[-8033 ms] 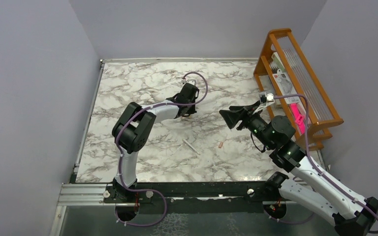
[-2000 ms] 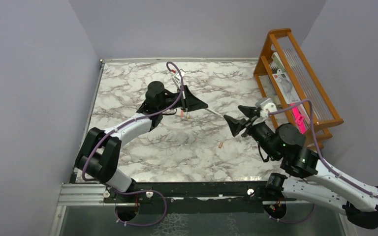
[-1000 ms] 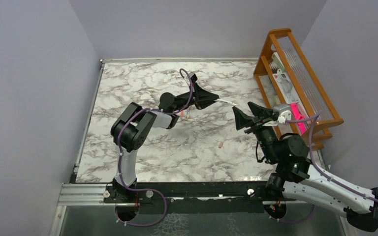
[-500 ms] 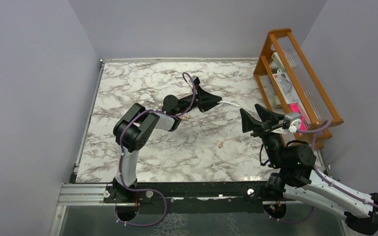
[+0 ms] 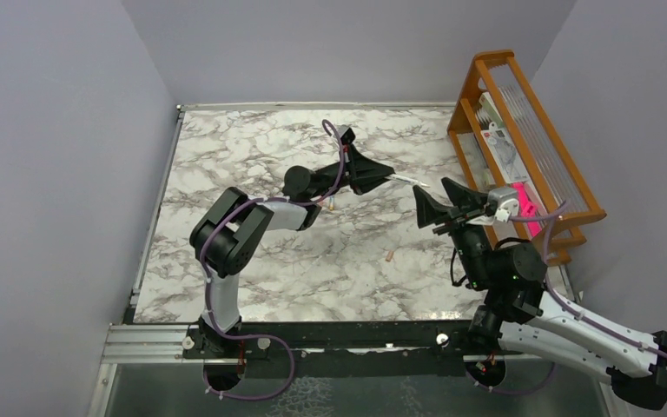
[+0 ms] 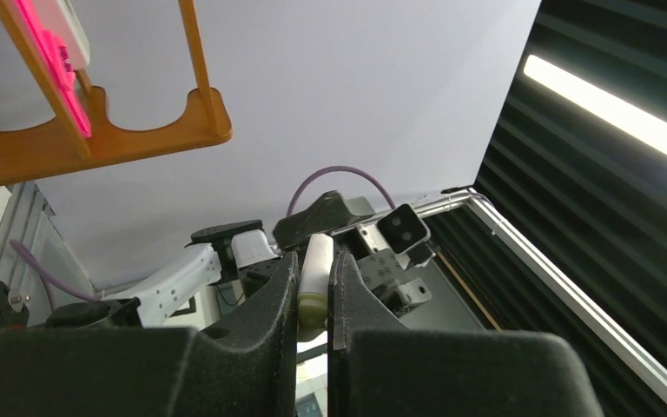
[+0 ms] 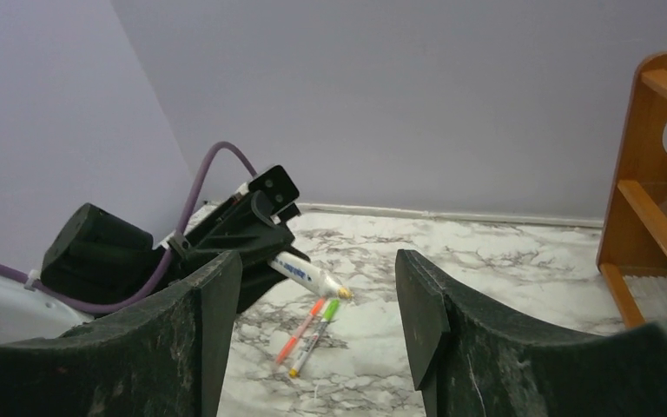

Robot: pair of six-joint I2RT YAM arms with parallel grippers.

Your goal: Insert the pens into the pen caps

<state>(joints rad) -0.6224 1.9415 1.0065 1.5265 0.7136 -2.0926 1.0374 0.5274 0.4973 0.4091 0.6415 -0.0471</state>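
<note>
Above the tabletop [image 5: 226, 148], my left tool [image 5: 389, 176] pinching a whitish pen [image 5: 408, 182] aimed at my right tool [image 5: 432, 191], its fingers spread, empty, orange-red pen [image 7: 298, 334] and green-ended pen [image 7: 314, 333] lying side by side, tan cap [image 5: 389, 256] apart.

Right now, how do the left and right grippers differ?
The left gripper is shut on a whitish pen; the right gripper stands open and empty. The left gripper aims its pen tip at the right gripper, whose jaws face that tip. Shared: both are held above the marble table, nearly tip to tip.
</note>
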